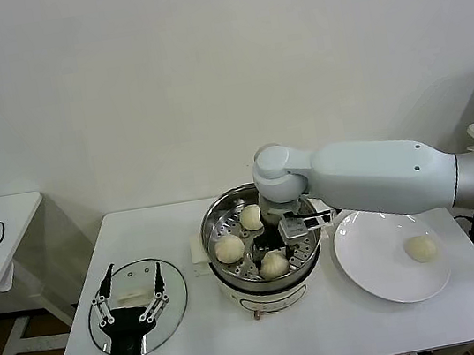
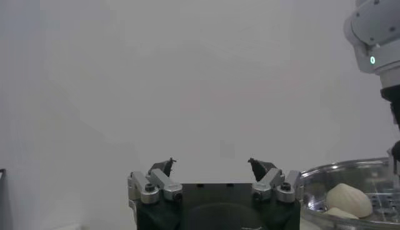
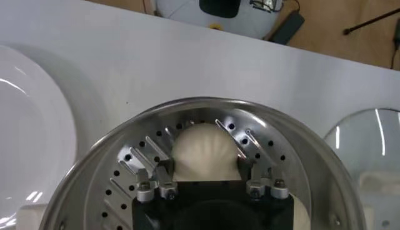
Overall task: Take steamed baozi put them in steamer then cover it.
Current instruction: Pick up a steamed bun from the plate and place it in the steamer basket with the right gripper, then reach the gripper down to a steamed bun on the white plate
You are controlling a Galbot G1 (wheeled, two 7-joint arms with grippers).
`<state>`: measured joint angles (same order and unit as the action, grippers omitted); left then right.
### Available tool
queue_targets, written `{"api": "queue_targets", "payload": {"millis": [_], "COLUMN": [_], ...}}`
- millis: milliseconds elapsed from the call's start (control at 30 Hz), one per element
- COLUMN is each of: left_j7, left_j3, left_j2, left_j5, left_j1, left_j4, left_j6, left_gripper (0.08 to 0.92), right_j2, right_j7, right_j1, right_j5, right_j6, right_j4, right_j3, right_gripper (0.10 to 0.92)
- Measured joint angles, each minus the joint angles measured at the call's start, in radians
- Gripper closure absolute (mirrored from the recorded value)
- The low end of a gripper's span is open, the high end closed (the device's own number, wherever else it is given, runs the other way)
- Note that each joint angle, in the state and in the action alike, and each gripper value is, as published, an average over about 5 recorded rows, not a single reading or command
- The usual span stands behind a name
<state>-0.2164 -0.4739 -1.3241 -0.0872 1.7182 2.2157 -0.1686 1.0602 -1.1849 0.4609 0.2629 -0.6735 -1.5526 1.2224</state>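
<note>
The steamer point(image 1: 261, 250) stands in the middle of the white table point(image 1: 189, 336), and I use it as the landmark. Inside it, on the tray with holes, three buns point(image 1: 230, 248) lie: one at the far side, one at the robot's left side, and one at the near side. The right gripper point(image 1: 275, 241) hangs inside the steamer, just above the near bun point(image 3: 204, 152). In the right wrist view its fingers point(image 3: 160, 176) stand apart, one on each side of this bun, close to it, but they do not press it, so the bun rests on the tray. To the right of the steamer, just beside it, there is a flat white plate point(image 1: 381, 276). One more bun point(image 1: 422, 248) lies on the plate, toward its far right part. To the left of the steamer the glass lid point(image 1: 173, 290) lies flat on the table with its white handle point(image 1: 132, 295) up, so the steamer is not covered. The left gripper point(image 1: 130, 296) is over the lid, near the front edge of the table, and its fingers point(image 2: 164, 169) are spread wide with nothing between them.
</note>
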Motion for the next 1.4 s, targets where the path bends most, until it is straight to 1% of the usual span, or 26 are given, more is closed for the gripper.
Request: {"api": "queue_targets", "payload": {"millis": [267, 467, 600, 867, 1000, 1200, 1400], "left_j7": [0.0, 0.0, 0.001, 0.002, 0.002, 0.003, 0.003], "left_j3": [0.002, 0.004, 0.009, 0.017, 0.021, 0.023, 0.021], "left_j2": [0.0, 0.001, 0.0, -0.001, -0.001, -0.002, -0.002], "left_j5": [0.001, 0.0, -0.002, -0.006, -0.007, -0.008, -0.009], "left_j1": [-0.002, -0.004, -0.004, -0.003, -0.005, -0.003, 0.002], "left_j4": [-0.001, 0.0, 0.003, 0.006, 0.007, 0.011, 0.012], "left_j6": [0.002, 0.005, 0.005, 0.005, 0.008, 0.013, 0.014], "left_gripper": [0.177, 0.177, 0.177, 0.177, 0.177, 0.177, 0.177], "right_j2": [-0.031, -0.097, -0.167, -0.311, -0.374, -0.444, -0.472], "right_j7": [-0.003, -0.031, -0.054, -0.093, -0.096, -0.085, -0.06], "right_j1": [0.01, 0.033, 0.048, 0.018, -0.025, -0.12, -0.239], "right_j5": [0.001, -0.045, -0.11, -0.204, -0.249, -0.271, -0.264], "right_j6": [0.006, 0.041, 0.11, 0.278, 0.356, 0.442, 0.489], "right_j4": [0.004, 0.044, 0.114, 0.331, 0.406, 0.486, 0.538], "right_j3": [-0.052, -0.124, -0.149, -0.178, -0.189, -0.222, -0.274], "right_gripper": [0.203, 0.203, 0.203, 0.203, 0.203, 0.203, 0.203]}}
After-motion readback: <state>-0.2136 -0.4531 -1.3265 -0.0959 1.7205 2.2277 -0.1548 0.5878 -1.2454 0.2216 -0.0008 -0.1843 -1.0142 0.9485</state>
